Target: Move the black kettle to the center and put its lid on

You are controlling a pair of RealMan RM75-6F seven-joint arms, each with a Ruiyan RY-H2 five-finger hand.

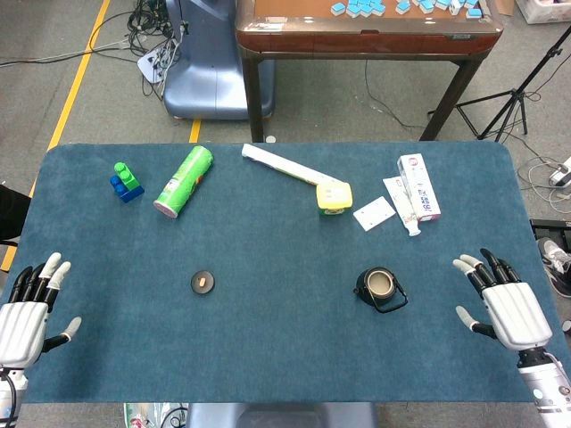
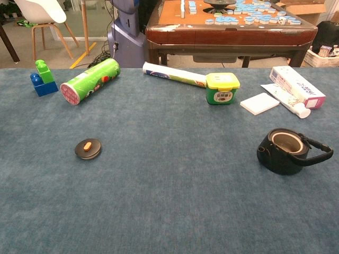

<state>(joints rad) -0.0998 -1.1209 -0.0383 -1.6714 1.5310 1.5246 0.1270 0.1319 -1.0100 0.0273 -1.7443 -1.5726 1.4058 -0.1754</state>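
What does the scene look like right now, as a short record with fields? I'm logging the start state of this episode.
kettle: black kettle upright on the right side of the table, open, lid off
lid: black lid flat on the left side, apart from the kettle
left hand: left hand at the left table edge, fingers apart, holding nothing
right hand: right hand near the right edge, fingers apart, holding nothing
clutter at back: green can lying on its side, toy blocks, green tub, toothpaste box
task progress: not begun

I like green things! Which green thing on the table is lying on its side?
The green can: it lies on its side by the building blocks, which stand stacked. The green-and-yellow tub sits upright.
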